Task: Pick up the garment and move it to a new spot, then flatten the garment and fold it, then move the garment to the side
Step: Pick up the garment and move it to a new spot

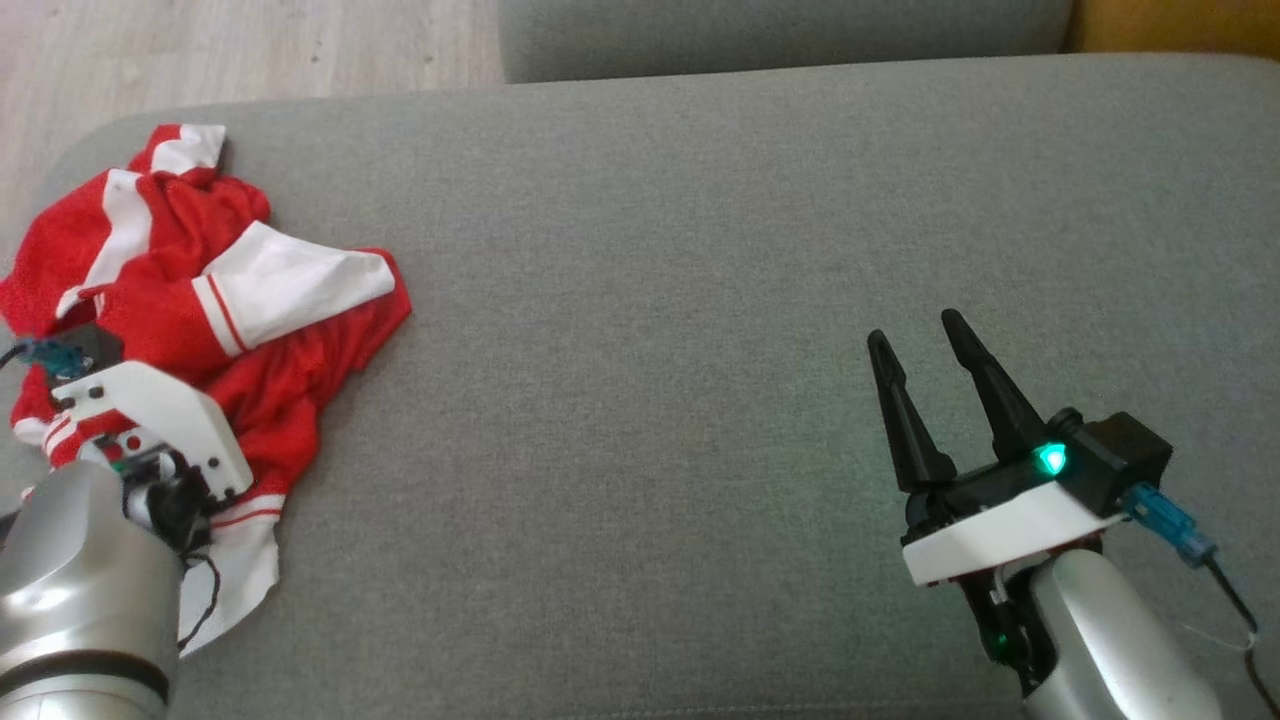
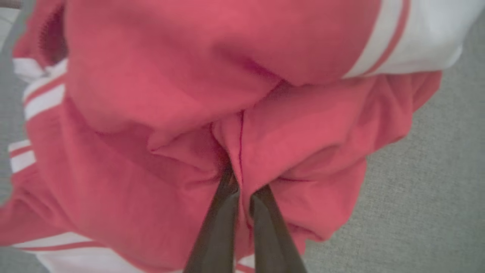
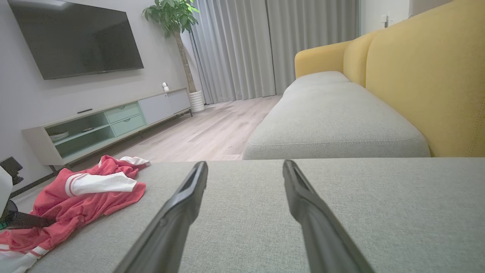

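Garment (image 1: 290,390) lies crumpled at the left end of the grey cushion (image 1: 650,250), my left claw (image 2: 240,191) pinching a red fold, my right claw (image 1: 915,332) spread over the cushion's right side.

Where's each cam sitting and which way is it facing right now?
Head: looks down on cushion and garment; left forearm, right gripper show.
Left wrist: looks along the left gripper, shut on the garment.
Right wrist: low over the cushion, facing TV and yellow backrest; own open fingers show.
Shared: garment and cushion, all three.
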{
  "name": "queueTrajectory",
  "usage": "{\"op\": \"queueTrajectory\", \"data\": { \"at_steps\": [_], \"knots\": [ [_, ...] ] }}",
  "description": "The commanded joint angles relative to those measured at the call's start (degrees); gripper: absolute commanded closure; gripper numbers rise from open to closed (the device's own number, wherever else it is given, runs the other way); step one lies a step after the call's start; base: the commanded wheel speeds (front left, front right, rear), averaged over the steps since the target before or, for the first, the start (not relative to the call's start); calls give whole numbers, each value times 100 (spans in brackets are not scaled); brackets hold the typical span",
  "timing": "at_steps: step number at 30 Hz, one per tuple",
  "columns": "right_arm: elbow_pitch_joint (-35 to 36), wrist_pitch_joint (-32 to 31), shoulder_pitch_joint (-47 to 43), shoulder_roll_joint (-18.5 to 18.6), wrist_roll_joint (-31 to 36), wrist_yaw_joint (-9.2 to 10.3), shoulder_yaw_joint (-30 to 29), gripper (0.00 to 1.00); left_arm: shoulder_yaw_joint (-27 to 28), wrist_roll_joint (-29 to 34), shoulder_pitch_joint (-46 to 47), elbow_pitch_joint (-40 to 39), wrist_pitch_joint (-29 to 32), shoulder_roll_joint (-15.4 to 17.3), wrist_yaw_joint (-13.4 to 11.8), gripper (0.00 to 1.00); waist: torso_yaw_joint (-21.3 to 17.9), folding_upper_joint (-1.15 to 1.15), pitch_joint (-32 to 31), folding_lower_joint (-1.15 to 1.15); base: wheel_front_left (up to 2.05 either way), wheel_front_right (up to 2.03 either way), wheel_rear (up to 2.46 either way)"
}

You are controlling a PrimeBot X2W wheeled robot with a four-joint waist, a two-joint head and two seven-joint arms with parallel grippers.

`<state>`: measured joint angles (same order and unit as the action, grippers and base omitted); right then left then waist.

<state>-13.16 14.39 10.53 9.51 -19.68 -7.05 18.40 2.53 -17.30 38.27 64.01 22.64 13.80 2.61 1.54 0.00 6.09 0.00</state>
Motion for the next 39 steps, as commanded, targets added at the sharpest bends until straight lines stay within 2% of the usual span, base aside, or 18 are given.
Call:
{"op": "queueTrajectory", "data": {
  "at_steps": [1, 9, 13, 17, 24, 32, 36, 39],
  "knots": [
    [153, 61, 194, -19, -41, -44, 90, 0, 117, 6, 300, -124, -69, 320, 11, 100, 29, 0, -35, 0, 0, 0, 0],
    [61, 61, 106, -152, -17, -44, 86, 0, -264, 265, 562, -190, -671, 458, 247, 100, 163, 0, -405, 0, 0, 0, 0],
    [22, 61, 30, -223, 7, -44, 19, 0, -577, 456, 802, -486, -916, 463, 355, 100, 128, 0, -651, 0, 0, 0, 0],
    [13, 61, -34, -274, 63, -44, -73, 0, -906, 555, 1075, -975, -976, 334, 432, 100, 8, 0, -822, 0, 0, 0, 0],
    [47, 61, -26, -321, 152, -44, -209, 0, -1464, 408, 1235, -2589, -858, -8, 481, 100, -622, 0, -958, 0, 0, 0, 0],
    [195, 61, 22, -189, 206, -44, -279, 0, -1763, 154, 745, -4572, -649, -461, 412, 100, -1374, 0, -854, 0, 0, 0, 0],
    [254, 61, 37, -183, 171, -44, -195, 0, -1964, 78, 64, -4961, -781, -692, 323, 100, -1655, 0, -741, 0, 0, 0, 0],
    [274, 61, 49, -185, 139, -44, -129, 0, -2169, 145, -584, -4734, -1138, -795, 211, 100, -1799, 0, -650, 0, 0, 0, 0]
  ]
}}
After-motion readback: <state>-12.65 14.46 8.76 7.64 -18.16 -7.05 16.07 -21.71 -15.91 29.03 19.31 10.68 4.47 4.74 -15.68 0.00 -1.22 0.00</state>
